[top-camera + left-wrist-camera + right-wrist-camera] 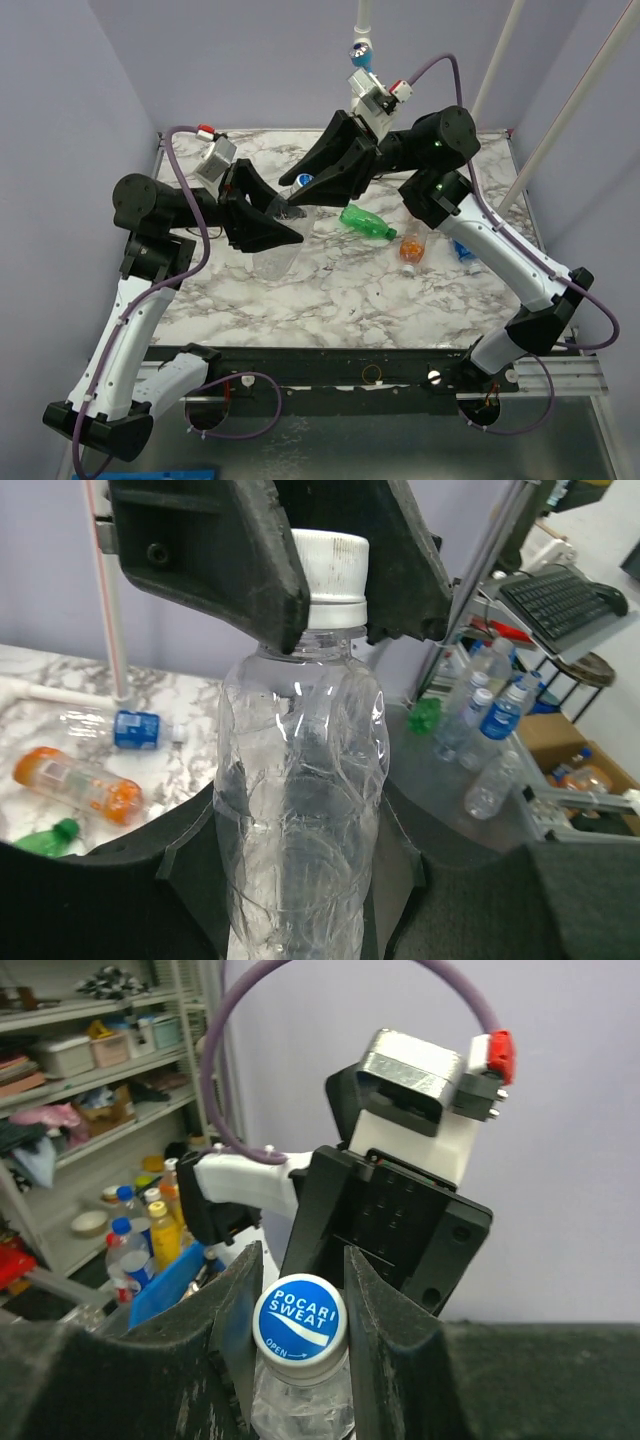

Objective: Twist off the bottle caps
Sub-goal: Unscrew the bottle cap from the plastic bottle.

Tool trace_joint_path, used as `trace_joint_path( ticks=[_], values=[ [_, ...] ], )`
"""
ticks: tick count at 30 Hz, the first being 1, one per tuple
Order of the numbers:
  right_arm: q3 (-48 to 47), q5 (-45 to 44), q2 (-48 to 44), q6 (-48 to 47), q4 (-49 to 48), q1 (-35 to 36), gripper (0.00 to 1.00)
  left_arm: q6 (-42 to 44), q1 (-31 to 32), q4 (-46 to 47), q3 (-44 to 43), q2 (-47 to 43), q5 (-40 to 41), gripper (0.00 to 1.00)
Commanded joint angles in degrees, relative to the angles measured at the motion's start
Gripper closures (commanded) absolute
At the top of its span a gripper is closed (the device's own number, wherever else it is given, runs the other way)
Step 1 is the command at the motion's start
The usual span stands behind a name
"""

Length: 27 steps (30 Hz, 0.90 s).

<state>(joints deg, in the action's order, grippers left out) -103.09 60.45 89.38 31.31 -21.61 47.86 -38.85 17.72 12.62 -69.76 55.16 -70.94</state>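
Observation:
My left gripper (pixel 272 236) is shut on the body of the clear bottle (pixel 282 256) and holds it upright above the table; the bottle fills the left wrist view (pixel 300 810). Its cap (pixel 298 1322) has white sides and a blue top printed "Pocari Sweat". My right gripper (pixel 306 186) comes from the side and its two fingers press on either side of the cap (pixel 331 575). The green bottle (pixel 368 222), the orange bottle (pixel 411 247) and the blue-label bottle (pixel 466 252) lie on the marble table to the right.
The marble table (pixel 330 300) has a white pipe frame (pixel 505 60) at its back right corner. Off the table, shelves (pixel 90 1070) and several more bottles (pixel 480 730) stand in the background.

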Motion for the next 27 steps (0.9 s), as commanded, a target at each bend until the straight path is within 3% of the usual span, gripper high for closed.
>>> trace_joint_path(
  ticks=[1,2,3,4,6,7,10,15,20,23,27],
  values=[
    [0.27,14.94,0.52,10.29,-10.67,-0.57,0.99,-3.88,0.04,0.22,-1.48,1.23,-4.97,1.00],
    [0.07,13.58,0.61,9.36,-9.04,-1.31,0.99,-3.07,0.04,0.07,-1.23,1.06,-4.92,1.00],
    [-0.22,11.54,0.53,7.78,-6.14,-1.93,0.89,-2.00,0.09,-0.32,-1.05,0.92,-4.55,1.00],
    [-1.18,8.55,0.43,4.41,-1.66,-2.45,0.70,-0.67,0.04,-0.78,-0.85,0.75,-3.90,1.00],
    [-4.38,-1.92,0.30,-4.46,12.01,-2.50,0.52,2.98,0.04,-2.83,-0.65,0.29,-0.62,1.00],
    [-5.20,-7.10,0.20,-6.14,15.67,-2.50,0.33,5.09,0.04,-4.39,-0.49,-0.06,1.38,1.00],
    [-6.71,-20.85,0.17,-8.92,21.21,-2.50,0.02,16.10,0.04,-10.48,-0.02,-1.67,9.31,0.99],
    [-8.46,-35.79,0.74,-10.65,27.04,-1.03,0.00,31.71,0.05,-12.52,3.47,-3.92,24.04,0.98],
    [-13.14,-47.58,3.68,-13.56,33.14,2.77,0.00,38.45,0.04,-12.51,4.45,-3.29,40.81,0.99],
    [-13.52,-52.64,4.92,-15.26,32.86,5.06,0.00,40.44,0.04,-12.53,4.63,-2.48,44.69,1.00],
    [-14.95,-53.03,6.71,-14.97,32.38,5.67,0.03,39.98,0.04,-14.95,4.71,-1.85,46.82,1.00]
  ],
)
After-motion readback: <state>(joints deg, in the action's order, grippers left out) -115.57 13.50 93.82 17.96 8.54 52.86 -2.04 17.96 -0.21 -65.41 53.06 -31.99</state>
